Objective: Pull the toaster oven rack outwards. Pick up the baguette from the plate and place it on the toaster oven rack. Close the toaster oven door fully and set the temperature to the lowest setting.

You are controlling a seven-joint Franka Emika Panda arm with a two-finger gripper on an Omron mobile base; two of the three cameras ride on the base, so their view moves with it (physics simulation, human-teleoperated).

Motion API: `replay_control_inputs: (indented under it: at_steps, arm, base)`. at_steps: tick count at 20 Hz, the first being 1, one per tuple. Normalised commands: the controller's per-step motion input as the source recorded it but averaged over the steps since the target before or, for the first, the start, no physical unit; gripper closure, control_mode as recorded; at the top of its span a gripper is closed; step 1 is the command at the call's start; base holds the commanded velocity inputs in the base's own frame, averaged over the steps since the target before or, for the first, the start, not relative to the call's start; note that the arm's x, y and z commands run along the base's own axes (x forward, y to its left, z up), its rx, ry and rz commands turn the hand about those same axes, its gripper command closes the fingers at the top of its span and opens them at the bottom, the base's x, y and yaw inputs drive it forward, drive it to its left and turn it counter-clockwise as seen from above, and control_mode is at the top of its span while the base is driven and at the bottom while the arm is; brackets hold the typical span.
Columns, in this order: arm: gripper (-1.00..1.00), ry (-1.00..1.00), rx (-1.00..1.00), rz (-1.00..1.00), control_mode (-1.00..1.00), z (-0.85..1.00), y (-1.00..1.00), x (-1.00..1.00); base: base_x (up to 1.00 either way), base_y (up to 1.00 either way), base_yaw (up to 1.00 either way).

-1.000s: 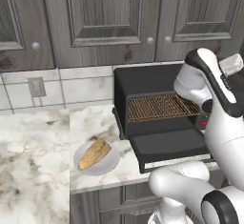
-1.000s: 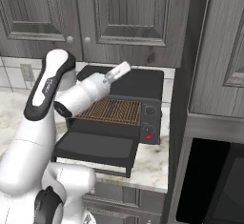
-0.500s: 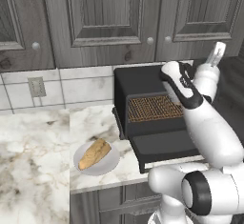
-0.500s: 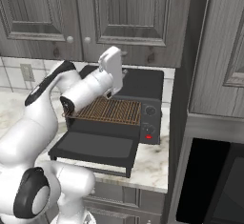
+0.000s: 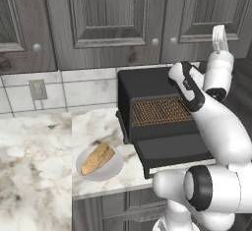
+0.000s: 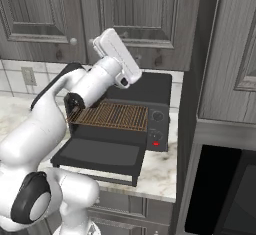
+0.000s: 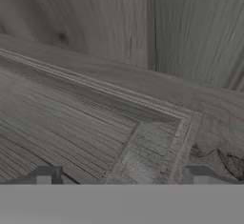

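Rack seems pulled out; the baguette is still waiting on the plate.

On the left, the baguette (image 5: 97,158), golden-tan with a pale cut face, is lying on the white plate (image 5: 114,168) on the marble bench (image 5: 34,151). Right of it, the toaster oven (image 5: 147,85) is standing with the toaster oven door (image 5: 172,149) dropped flat and the copper toaster oven rack (image 6: 111,115) showing at its mouth. The end effector (image 7: 121,173) is raised toward the wooden cupboards, fingers wide, holding nothing. Placing, closing and temperature setting are remaining.
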Motion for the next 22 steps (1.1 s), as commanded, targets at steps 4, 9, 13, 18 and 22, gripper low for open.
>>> replay_control_inputs:
  at_steps: [4, 9, 13, 18, 22]
  arm:
    - [-1.0, 0.64, -0.02, 0.13, -1.0, 1.0, 1.0, -0.59]
    - [-1.0, 0.74, -0.04, 0.17, -1.0, 1.0, 1.0, -0.72]
    - [-1.0, 0.77, -0.12, 0.3, -1.0, 1.0, 0.91, -0.49]
    - [-1.0, 0.85, -0.11, 0.37, -1.0, 0.57, 0.72, -0.11]
    - [-1.0, 0.44, -0.02, 0.35, -1.0, -0.91, 0.11, 0.0]
  base:
    - [0.0, 0.0, 0.0]
    - [0.0, 0.0, 0.0]
    - [0.0, 0.0, 0.0]
    - [0.0, 0.0, 0.0]
    - [0.0, 0.0, 0.0]
